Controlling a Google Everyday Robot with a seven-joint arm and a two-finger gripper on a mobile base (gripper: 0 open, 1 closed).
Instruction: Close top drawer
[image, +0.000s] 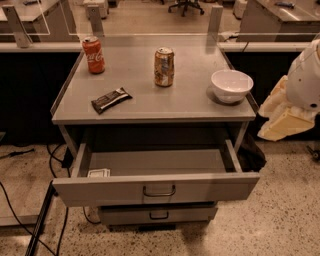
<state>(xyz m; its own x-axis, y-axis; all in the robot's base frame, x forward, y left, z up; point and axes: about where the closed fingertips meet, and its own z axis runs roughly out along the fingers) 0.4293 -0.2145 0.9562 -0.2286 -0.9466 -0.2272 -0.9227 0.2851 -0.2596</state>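
The top drawer (155, 187) of the grey metal cabinet is pulled far out toward me. Its wide flat front carries a small dark loop handle (159, 191) at its centre. Inside, a small white object (98, 173) lies at the front left corner, and the rest of the drawer floor is bare. My gripper (282, 120), a cream-coloured part below the white arm, hangs at the right edge of the view. It is beside the cabinet's right side, higher than the tabletop, and apart from the drawer.
On the cabinet top (150, 107) stand a red cola can (93, 55), a brown can (164, 66) and a white bowl (231, 85), and a dark snack bar (111, 99) lies there too. A narrower lower drawer (159, 214) juts out slightly. Cables (30, 220) lie on the floor at left.
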